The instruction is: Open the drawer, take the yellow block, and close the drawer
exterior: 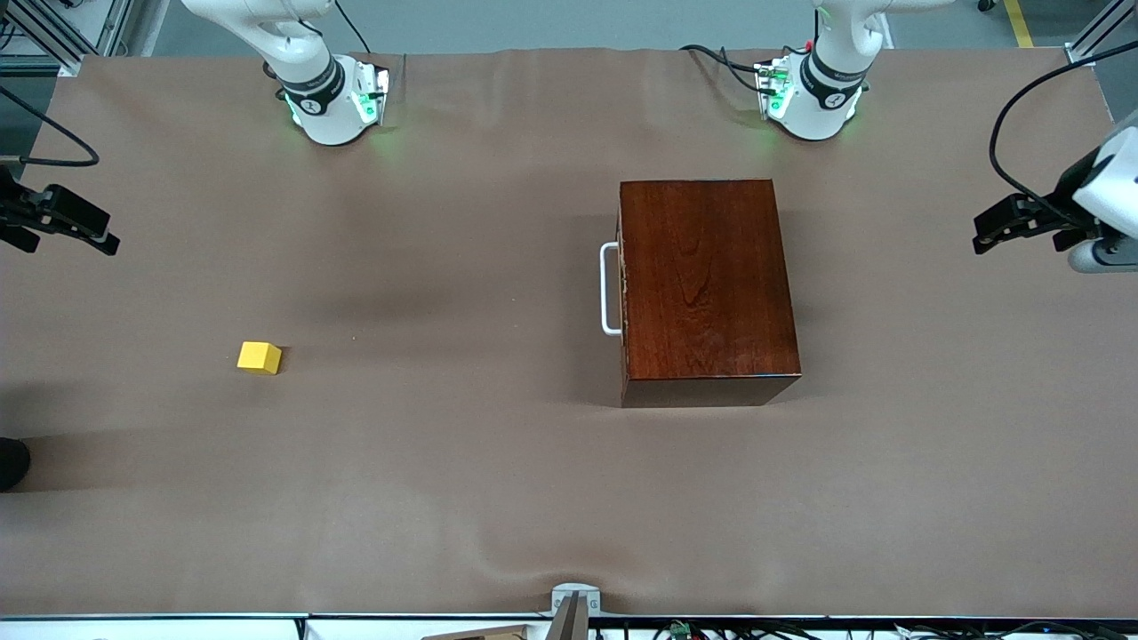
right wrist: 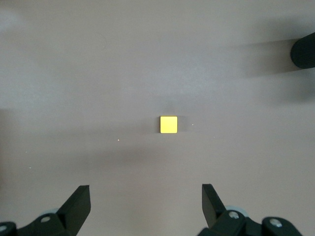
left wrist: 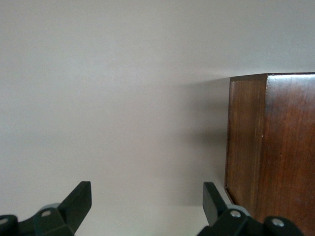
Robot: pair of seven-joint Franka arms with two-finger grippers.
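Drawer (exterior: pixel 624 289) shut flush in its glossy reddish-brown wooden box (exterior: pixel 707 284), only the white U-shaped bar handle (exterior: pixel 609 289) standing out from the face that looks toward the right arm's end of the table. No pale tray shows.

Starting at the right arm's end of the brown table (exterior: pixel 462 498): the right gripper (exterior: pixel 100 238) hangs in the air at that edge, its black fingers (right wrist: pixel 78 204) spread wide with nothing between them. The yellow block (exterior: pixel 259 357) lies alone on the bare cloth, out of the drawer, nearer to the front camera than the right arm's white base (exterior: pixel 333 102) and well apart from the box. In the right wrist view the block (right wrist: pixel 168 124) sits square on the cloth below the open fingers, touched by nothing.

Toward the middle of the table stands the box, its top closed and its handle untouched. It is nearer to the front camera than the left arm's base (exterior: pixel 813 98).

At the left arm's end, the left gripper (exterior: pixel 985 233) hovers over the table edge, well apart from the box. Its fingers (left wrist: pixel 78 201) are parted wide and empty, and the left wrist view shows a corner of the box (left wrist: pixel 270 147) beside them with cloth all around.
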